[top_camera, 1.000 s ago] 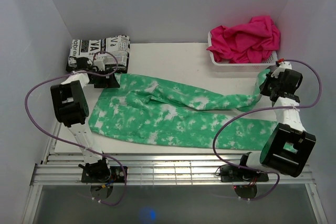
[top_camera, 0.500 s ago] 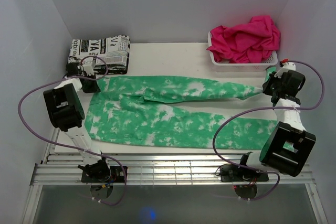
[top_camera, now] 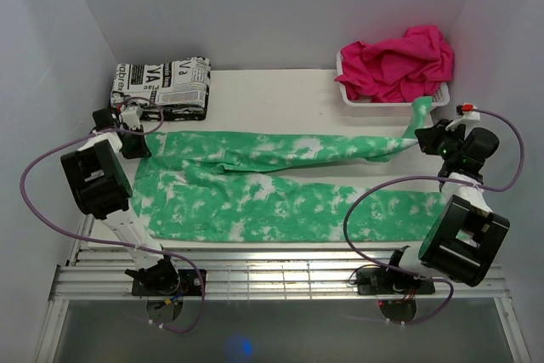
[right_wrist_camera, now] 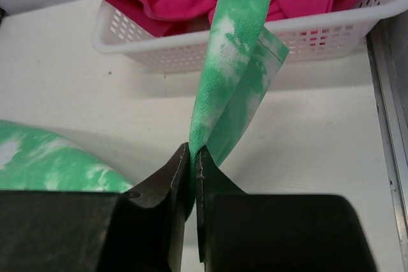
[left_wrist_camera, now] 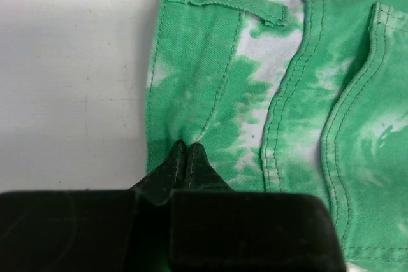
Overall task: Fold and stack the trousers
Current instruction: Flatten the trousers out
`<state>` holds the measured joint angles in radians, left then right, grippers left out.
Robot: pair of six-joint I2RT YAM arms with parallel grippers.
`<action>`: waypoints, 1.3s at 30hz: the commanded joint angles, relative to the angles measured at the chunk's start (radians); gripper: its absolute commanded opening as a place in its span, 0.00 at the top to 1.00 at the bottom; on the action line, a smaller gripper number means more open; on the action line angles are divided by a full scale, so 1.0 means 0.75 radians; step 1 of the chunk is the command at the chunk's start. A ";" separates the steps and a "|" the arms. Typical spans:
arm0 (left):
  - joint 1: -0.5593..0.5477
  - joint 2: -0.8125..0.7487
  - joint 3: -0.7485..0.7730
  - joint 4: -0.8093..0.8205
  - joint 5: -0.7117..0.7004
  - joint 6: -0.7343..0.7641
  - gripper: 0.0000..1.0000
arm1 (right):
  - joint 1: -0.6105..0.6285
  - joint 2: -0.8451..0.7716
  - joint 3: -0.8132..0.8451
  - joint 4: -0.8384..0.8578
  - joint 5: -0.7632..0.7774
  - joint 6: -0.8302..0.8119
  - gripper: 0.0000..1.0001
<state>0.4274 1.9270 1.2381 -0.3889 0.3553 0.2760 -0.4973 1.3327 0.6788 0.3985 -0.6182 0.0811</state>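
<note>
The trousers, mint green with white blotches, lie spread across the table with the waist at the left and both legs running right. My left gripper is shut on the waist's far corner; the left wrist view shows its jaws pinching a fold of waistband cloth. At the right, my right gripper is shut on the end of the far leg. In the right wrist view the cuff rises from the closed jaws and leans against the basket.
A folded black-and-white newsprint cloth sits at the back left, just beyond the left gripper. A white basket holding hot-pink cloth stands at the back right, close behind the right gripper. Grey walls close in both sides.
The left gripper closed on the waist and drew it left. The right gripper stayed almost in place with the leg end. The far leg still lies stretched out.
</note>
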 commanded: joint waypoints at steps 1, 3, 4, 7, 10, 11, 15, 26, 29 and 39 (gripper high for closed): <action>0.042 0.002 -0.039 -0.091 -0.118 0.029 1.00 | -0.075 0.053 0.068 0.389 -0.092 0.217 0.89; 0.042 0.000 -0.037 -0.085 -0.083 0.015 1.00 | -0.110 0.054 -0.005 0.361 -0.096 0.280 0.64; 0.044 -0.007 -0.043 -0.081 -0.069 0.012 1.00 | -0.157 0.044 -0.040 0.320 -0.143 0.285 0.59; 0.044 -0.003 -0.064 -0.079 -0.038 0.010 1.00 | -0.249 -0.038 -0.144 -0.035 -0.268 0.145 0.41; 0.048 0.002 -0.076 -0.079 -0.026 0.021 1.00 | -0.341 -0.193 -0.165 -0.416 -0.254 -0.048 0.22; 0.048 0.002 -0.078 -0.079 -0.026 0.025 1.00 | -0.361 -0.228 -0.151 -0.457 -0.268 -0.087 0.21; 0.050 0.002 -0.055 -0.099 -0.008 0.037 1.00 | -0.358 -0.251 0.043 -0.570 -0.337 -0.227 0.24; 0.052 0.024 0.022 -0.185 0.001 0.080 1.00 | -0.051 0.518 0.692 -0.971 -0.004 -0.521 0.54; 0.052 0.018 0.030 -0.201 0.011 0.090 1.00 | -0.028 0.585 0.737 -0.857 0.045 -0.540 0.56; 0.052 0.024 0.002 -0.201 0.007 0.098 1.00 | 0.096 0.814 0.797 -0.668 0.180 -0.546 0.73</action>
<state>0.4534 1.9354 1.2613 -0.4549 0.4019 0.3244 -0.4484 1.8915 1.2476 -0.1749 -0.5312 -0.3408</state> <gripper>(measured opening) 0.020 0.274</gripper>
